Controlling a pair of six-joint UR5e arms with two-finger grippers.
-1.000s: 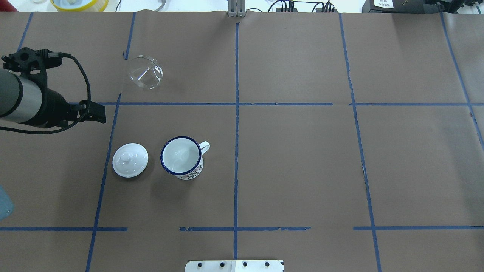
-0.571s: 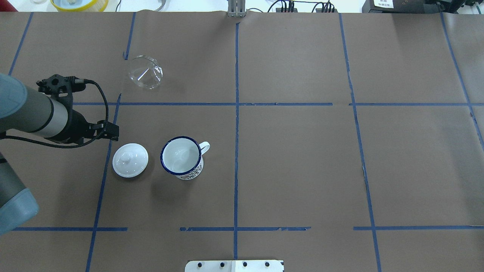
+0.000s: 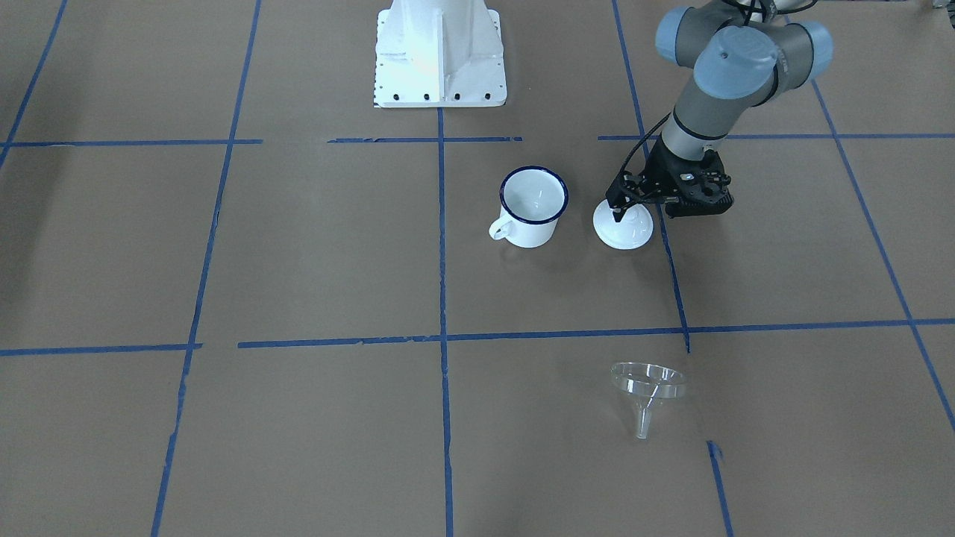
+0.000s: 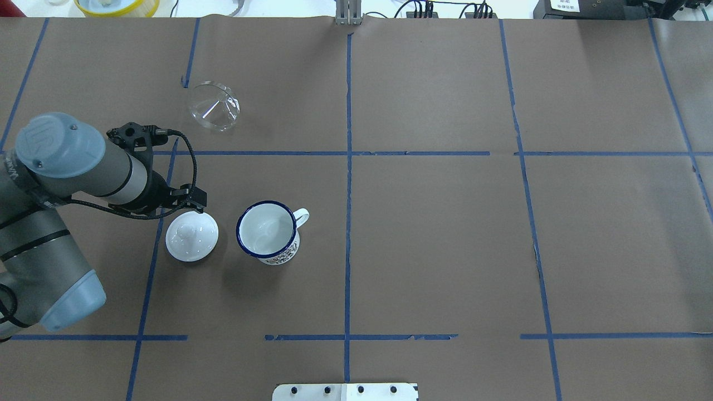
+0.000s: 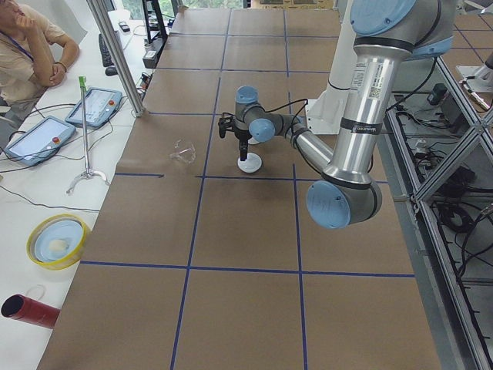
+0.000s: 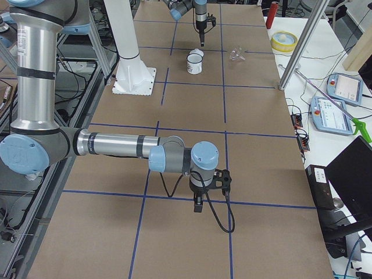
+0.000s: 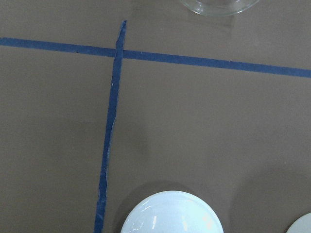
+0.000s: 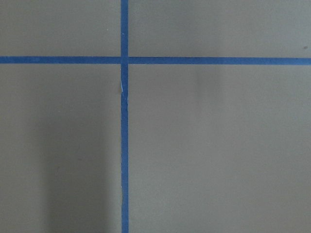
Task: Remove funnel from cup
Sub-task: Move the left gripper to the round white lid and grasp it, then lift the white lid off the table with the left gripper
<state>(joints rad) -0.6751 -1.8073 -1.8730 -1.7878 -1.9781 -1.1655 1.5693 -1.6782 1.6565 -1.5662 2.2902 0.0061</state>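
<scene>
The clear funnel [image 4: 213, 106] lies on its side on the brown table, far from the cup; it also shows in the front view [image 3: 647, 388] and at the top edge of the left wrist view [image 7: 214, 5]. The white cup [image 4: 267, 231] with its dark blue rim stands upright and empty [image 3: 533, 205]. My left gripper [image 4: 196, 200] points down, is open and empty, and hovers over the far edge of the white knobbed lid [image 4: 191, 236], left of the cup [image 3: 618, 215]. My right gripper [image 6: 198, 204] hangs over bare table far to the right; I cannot tell its state.
The robot's white base plate [image 3: 439, 52] sits at the near table edge. A yellow-rimmed bowl [image 4: 117, 5] and cables lie beyond the far edge. An operator [image 5: 27, 46] sits by teach pendants [image 5: 96, 106] past the far side. Blue tape lines cross the table.
My left arm has swung in from the left edge, rightward and toward the robot, ending over the lid. The funnel, cup and lid have not moved.
</scene>
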